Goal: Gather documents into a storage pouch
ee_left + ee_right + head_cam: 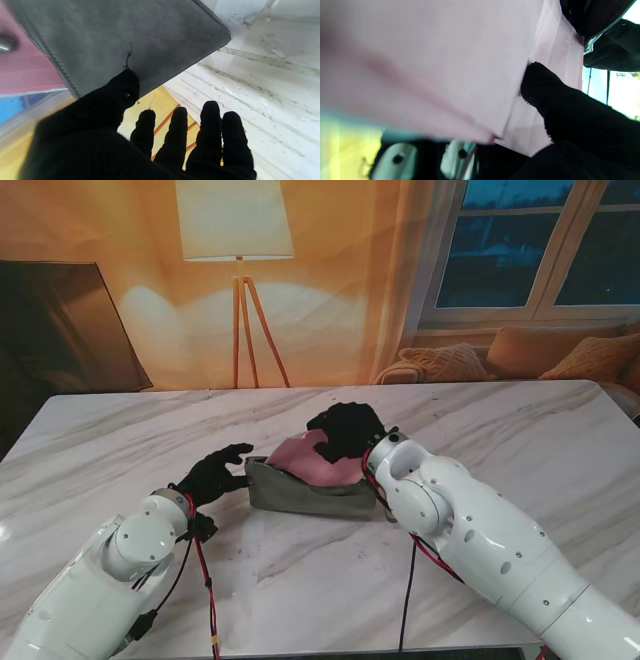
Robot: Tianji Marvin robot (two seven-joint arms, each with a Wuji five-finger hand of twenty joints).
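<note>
Near half of the pink documents [318, 460] sunk out of sight inside the grey pouch [305, 495]; count of sheets impossible to tell. Fingers of the right hand [348, 428] covered by its own back in the stand's view, grip on the paper not visible there. In the right wrist view, most of the documents [445, 62] smeared to a pink blur, sliced off by the frame. Pouch [120, 42] cropped in the left wrist view, mouth only partly seen. Left hand [218, 470] thumb contact only partly visible. Near corners of the bench [520, 420] cut off.
</note>
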